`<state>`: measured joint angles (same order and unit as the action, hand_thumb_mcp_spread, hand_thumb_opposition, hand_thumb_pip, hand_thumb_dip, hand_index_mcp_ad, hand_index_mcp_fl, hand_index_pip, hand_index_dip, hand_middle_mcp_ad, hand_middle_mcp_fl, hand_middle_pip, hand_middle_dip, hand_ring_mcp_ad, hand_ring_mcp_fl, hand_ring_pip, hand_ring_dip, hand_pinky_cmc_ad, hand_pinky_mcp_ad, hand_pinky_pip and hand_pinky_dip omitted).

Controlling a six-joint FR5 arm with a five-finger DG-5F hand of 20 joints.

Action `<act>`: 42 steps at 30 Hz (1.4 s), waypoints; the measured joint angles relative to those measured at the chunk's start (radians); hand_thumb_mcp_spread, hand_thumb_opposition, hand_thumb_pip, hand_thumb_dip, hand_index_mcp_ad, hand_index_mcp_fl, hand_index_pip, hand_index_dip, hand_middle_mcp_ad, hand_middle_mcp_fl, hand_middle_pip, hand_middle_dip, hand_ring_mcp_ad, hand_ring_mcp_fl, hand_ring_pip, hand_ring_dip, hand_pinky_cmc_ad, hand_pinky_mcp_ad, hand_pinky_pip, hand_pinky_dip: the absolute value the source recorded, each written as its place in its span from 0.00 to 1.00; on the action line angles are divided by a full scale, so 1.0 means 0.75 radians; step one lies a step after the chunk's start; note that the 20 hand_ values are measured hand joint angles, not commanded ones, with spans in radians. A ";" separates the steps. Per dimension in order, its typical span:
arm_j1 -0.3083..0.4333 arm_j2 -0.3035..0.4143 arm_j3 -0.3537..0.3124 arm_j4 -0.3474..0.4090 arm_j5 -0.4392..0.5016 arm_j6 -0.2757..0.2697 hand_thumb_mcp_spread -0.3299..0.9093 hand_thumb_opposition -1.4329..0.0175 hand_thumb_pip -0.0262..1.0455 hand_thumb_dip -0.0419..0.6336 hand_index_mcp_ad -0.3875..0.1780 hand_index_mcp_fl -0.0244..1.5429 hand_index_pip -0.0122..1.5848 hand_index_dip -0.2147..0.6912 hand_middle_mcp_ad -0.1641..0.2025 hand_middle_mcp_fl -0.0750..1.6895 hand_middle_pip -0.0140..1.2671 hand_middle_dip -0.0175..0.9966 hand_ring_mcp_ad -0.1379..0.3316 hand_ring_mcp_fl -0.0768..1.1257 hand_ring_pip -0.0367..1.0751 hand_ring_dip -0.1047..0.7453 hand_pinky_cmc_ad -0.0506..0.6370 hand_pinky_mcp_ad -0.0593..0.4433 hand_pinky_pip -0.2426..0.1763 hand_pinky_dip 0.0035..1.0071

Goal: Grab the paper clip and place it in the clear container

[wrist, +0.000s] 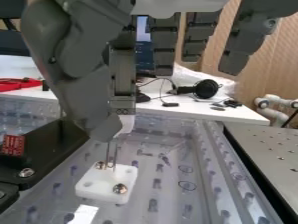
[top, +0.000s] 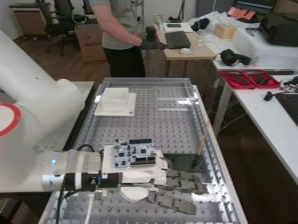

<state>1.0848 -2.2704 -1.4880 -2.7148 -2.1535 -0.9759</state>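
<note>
Background beyond the hand (top: 183, 184): white table (wrist: 229, 115) with black headphones (wrist: 206, 89). Below the fingertips, perforated surface (top: 136, 131) and white plate (wrist: 103, 189) with screws. Shown with thumb and one finger pinched on upright paper clip (wrist: 108, 152), others nearly straight.

The robot's large white arm (top: 26, 65) has a smooth, softly shining shell, while its dark grey, jointed hand (top: 171, 201) looks matt. The thin paper clip (wrist: 108, 154) is bright metal. The small, white, rectangular block (wrist: 93, 187) looks like smooth plastic, its round screws (wrist: 120, 188) shiny metal. Glossy clear plastic forms the long, straight-sided tray (top: 211, 145). The tall brown wall (wrist: 216, 50) shows grooved wood grain; the brown box (top: 92, 42) is matt cardboard.
</note>
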 joint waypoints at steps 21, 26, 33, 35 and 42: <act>-0.003 -0.010 -0.005 -0.005 0.002 0.004 0.63 0.40 0.69 0.46 0.46 0.24 0.89 0.23 0.72 0.12 0.12 0.22 0.52 0.06 0.13 0.23 0.54 0.65 0.62 0.18; -0.003 -0.017 0.001 -0.007 0.000 0.001 0.63 0.40 0.69 0.46 0.46 0.24 0.89 0.21 0.72 0.12 0.12 0.22 0.53 0.06 0.13 0.23 0.54 0.65 0.62 0.18; -0.006 -0.024 0.008 -0.012 -0.007 -0.005 0.63 0.39 0.69 0.46 0.46 0.27 0.90 0.22 0.72 0.15 0.12 0.22 0.52 0.06 0.13 0.23 0.54 0.65 0.62 0.18; -0.007 -0.024 0.007 -0.012 -0.007 -0.005 0.63 0.39 0.69 0.46 0.46 0.28 0.91 0.22 0.72 0.15 0.12 0.22 0.51 0.06 0.13 0.23 0.54 0.65 0.62 0.18; -0.010 -0.024 0.006 -0.016 -0.008 -0.013 0.62 0.39 0.69 0.46 0.43 0.28 0.91 0.22 0.69 0.15 0.12 0.22 0.51 0.06 0.13 0.23 0.54 0.65 0.62 0.18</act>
<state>1.0774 -2.2885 -1.4832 -2.7272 -2.1595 -0.9857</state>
